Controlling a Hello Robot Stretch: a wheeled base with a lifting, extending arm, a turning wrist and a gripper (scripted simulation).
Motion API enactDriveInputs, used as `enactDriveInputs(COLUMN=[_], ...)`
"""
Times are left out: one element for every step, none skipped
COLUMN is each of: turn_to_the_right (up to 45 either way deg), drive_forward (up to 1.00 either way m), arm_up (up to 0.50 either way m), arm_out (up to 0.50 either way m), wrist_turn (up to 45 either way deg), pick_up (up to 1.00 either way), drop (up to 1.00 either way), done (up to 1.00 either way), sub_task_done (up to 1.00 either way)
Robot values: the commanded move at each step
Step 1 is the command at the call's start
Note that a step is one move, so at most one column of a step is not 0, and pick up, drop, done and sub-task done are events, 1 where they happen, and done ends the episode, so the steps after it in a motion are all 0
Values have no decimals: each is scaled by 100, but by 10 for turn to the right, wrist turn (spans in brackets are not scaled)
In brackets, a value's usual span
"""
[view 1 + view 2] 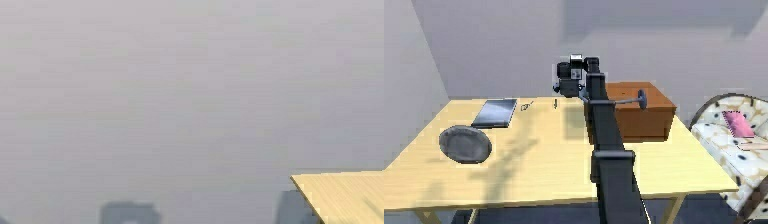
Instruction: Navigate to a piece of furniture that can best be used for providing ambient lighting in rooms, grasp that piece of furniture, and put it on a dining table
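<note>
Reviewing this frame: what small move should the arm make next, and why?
Probably lower the arm a little, toward placing. The arm reaches across the wooden table, the gripper near its far edge; the dark round plate and flat dark slab lie well to the arm side view's left. I cannot tell whether the gripper holds anything.

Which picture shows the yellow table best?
The arm side view. Nearly the whole top of the table shows there, with a dark round plate lying on it. The forward view catches one corner of the table at its bottom right.
</note>
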Motion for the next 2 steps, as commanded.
enactDriveInputs(turn_to_the_right=[0, 0], drive_forward=[0, 0], arm_up=[0, 6], arm_out=[0, 0], wrist_turn=[0, 0], pick_up=[0, 0], drop=[100, 0], done=[0, 0], sub_task_done=[0, 0])
